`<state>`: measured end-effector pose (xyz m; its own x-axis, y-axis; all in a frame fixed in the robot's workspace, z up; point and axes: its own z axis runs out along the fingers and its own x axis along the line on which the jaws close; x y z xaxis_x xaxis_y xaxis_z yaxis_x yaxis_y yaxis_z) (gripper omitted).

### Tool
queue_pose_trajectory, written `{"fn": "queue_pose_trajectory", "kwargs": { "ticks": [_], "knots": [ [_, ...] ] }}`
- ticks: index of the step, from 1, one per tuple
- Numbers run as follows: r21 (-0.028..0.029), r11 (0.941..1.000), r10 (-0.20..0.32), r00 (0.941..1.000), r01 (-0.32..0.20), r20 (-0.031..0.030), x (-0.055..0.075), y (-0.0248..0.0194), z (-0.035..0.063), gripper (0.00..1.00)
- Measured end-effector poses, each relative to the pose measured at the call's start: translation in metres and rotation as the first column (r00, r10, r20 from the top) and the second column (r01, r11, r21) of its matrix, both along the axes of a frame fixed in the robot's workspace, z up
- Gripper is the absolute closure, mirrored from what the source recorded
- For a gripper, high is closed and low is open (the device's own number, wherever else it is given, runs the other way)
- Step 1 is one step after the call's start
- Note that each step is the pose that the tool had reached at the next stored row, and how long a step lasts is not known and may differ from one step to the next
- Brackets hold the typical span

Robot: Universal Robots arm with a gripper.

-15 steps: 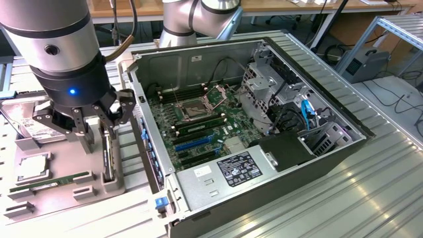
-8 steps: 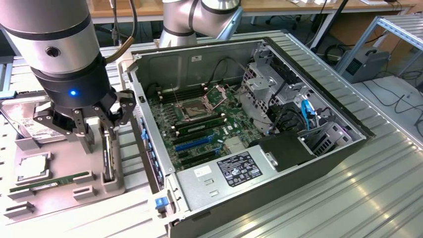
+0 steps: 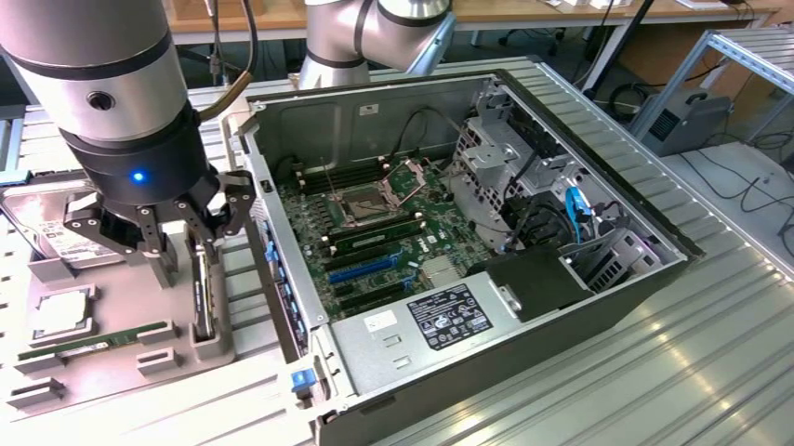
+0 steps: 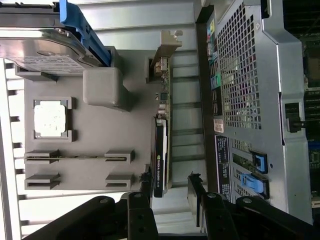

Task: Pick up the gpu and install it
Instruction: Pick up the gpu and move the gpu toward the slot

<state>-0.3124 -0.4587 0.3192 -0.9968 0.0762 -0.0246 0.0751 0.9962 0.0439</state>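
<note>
The gpu (image 4: 161,145) stands on its long edge in a slot of the grey holder tray (image 4: 90,175). Its dark face is turned sideways and its pale metal bracket (image 4: 167,45) sits at the far end. In the exterior view the gpu (image 3: 200,293) is at the left, beside the open computer case (image 3: 596,307). My gripper (image 3: 184,265) hangs just above the card. It is open, and in the wrist view my gripper (image 4: 170,186) has one black finger on each side of the card's near end. Nothing is held.
On the same tray lie a silver hard drive (image 3: 56,237), a processor chip (image 3: 59,314) and a slim green memory stick (image 3: 97,341). Inside the case the motherboard (image 3: 372,232) shows blue expansion slots (image 3: 360,265). The case's side wall (image 3: 275,269) rises close beside the tray.
</note>
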Motion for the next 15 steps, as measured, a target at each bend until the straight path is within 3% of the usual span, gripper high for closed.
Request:
{"fn": "queue_pose_trajectory", "kwargs": {
  "ticks": [15],
  "knots": [
    [-0.0001,1.0000,0.000,1.0000,0.000,-0.0001,0.0000,0.0000,-0.0042,0.58]
  ]
}}
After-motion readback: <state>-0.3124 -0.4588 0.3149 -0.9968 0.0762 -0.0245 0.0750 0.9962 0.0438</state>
